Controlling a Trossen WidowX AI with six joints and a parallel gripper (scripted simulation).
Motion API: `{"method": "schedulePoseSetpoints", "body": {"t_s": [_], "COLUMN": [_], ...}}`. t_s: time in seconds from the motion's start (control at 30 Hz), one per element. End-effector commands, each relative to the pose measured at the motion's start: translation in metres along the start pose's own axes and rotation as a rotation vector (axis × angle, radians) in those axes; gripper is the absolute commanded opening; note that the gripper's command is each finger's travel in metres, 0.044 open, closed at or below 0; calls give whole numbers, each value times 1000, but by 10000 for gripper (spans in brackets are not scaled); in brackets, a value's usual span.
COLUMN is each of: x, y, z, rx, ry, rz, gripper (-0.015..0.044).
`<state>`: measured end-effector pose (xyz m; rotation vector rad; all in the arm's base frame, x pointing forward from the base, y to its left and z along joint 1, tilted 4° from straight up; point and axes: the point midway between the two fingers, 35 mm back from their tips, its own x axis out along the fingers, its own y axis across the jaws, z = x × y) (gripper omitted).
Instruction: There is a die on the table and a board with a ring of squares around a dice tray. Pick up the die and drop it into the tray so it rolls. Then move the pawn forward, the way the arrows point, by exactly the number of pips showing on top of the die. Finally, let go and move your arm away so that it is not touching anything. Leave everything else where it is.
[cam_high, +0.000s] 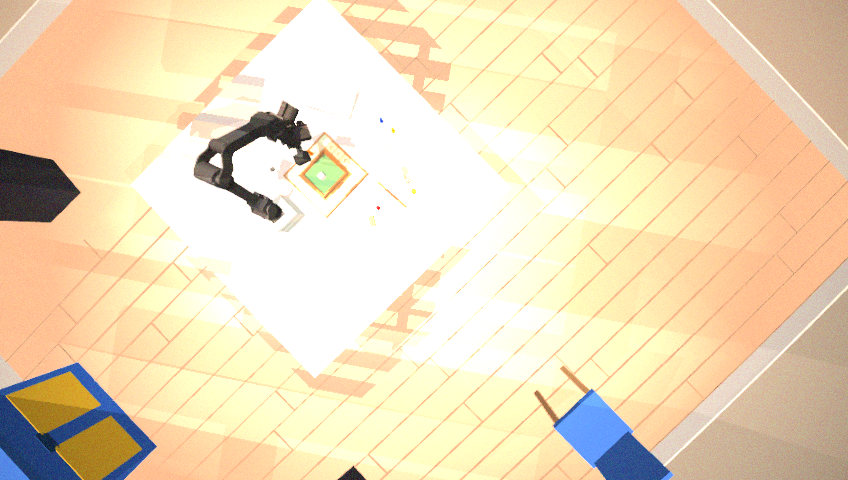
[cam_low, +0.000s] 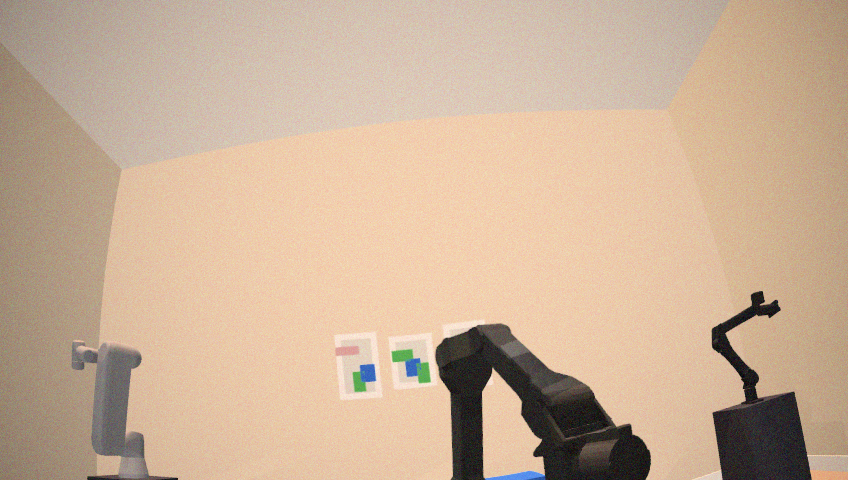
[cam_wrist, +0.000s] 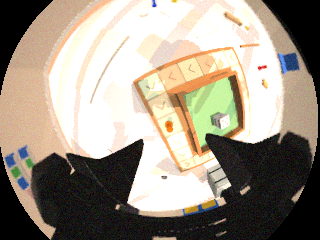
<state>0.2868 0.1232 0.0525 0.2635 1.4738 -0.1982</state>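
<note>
The board (cam_high: 327, 209) (cam_wrist: 191, 68) lies on the table, with arrow squares around the green tray (cam_high: 334, 167) (cam_wrist: 206, 102). The white die (cam_high: 321, 175) (cam_wrist: 220, 120) rests in the tray; its top pips are too blurred to read. The orange pawn (cam_high: 310, 152) (cam_wrist: 169, 126) appears to stand on the third square from the board's upper-left corner in the wrist view, in the row along the tray's left wall. My gripper (cam_high: 304, 158) (cam_wrist: 175, 139) is open and empty over that side of the board. Its fingertips are wide apart, with the pawn visible beyond the gap. Its height is hard to tell.
A grey box (cam_high: 291, 215) (cam_wrist: 218, 181) stands near the arm's base. A small dark object (cam_high: 272, 168) (cam_wrist: 164, 177) lies beside the board. Beyond it lie a blue piece (cam_high: 381, 120) (cam_wrist: 154, 3), a red piece (cam_high: 377, 207) (cam_wrist: 262, 67) and a thin stick (cam_high: 392, 195) (cam_wrist: 249, 45).
</note>
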Motion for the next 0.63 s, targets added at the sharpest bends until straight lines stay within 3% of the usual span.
{"method": "schedulePoseSetpoints", "body": {"t_s": [0.0,0.33,0.37,0.6], "x": [-19,-73,-69,-69], "y": [-27,-133,-113,-113], "z": [-5,-68,-45,-45], "rx": [-45,-293,-231,-231], "ry": [0,6,-10,-10], "rz": [-6,-13,-13,-13], "gripper": [440,440,440,440]}}
